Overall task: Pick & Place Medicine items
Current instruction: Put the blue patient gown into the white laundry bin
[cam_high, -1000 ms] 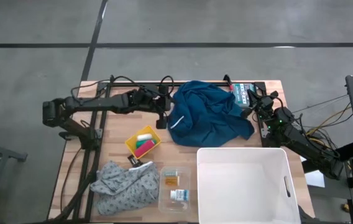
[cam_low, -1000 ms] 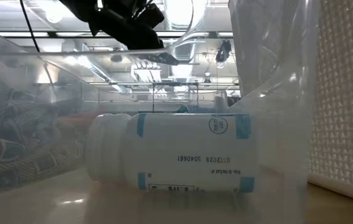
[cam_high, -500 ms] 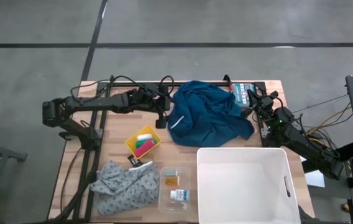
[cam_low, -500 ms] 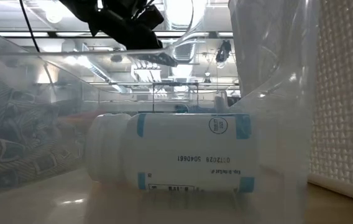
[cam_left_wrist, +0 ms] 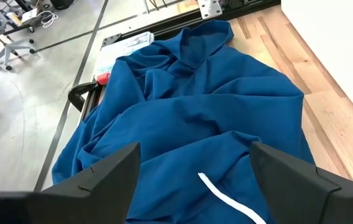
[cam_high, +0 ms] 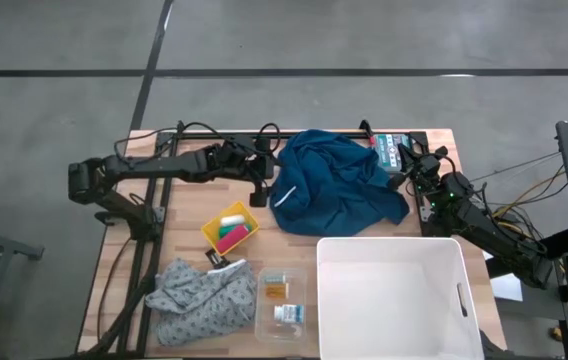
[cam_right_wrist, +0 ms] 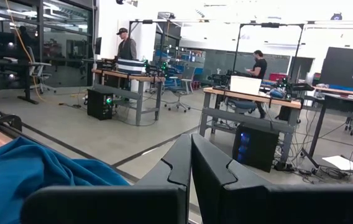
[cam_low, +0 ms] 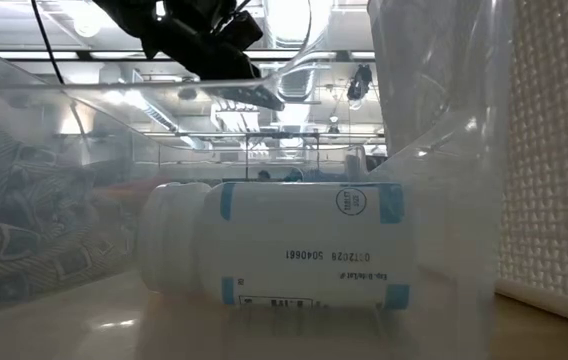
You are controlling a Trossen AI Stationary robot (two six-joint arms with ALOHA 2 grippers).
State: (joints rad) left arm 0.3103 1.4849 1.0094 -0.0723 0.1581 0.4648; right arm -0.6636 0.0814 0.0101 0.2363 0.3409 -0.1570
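Note:
Two medicine items lie in a clear tray (cam_high: pixel 261 322) near the table's front: a small orange one (cam_high: pixel 276 290) and a white bottle with blue bands (cam_high: pixel 287 314). In the low view the white bottle (cam_low: pixel 284 245) rests on its side on the tray floor. My left gripper (cam_high: pixel 263 190) hovers open at the left edge of a blue cloth (cam_high: pixel 334 185); in its wrist view the left gripper (cam_left_wrist: pixel 195 186) has the blue cloth (cam_left_wrist: pixel 189 106) spread beyond its fingers. My right gripper (cam_high: pixel 410 160) waits shut at the far right; the right wrist view shows the right gripper (cam_right_wrist: pixel 191 163) with fingers together.
A yellow bin (cam_high: pixel 210 234) with small coloured items stands left of centre. A grey patterned cloth (cam_high: pixel 204 300) lies at the front left, and a large white bin (cam_high: pixel 396 295) at the front right. A teal box (cam_high: pixel 388 150) sits by the far right edge.

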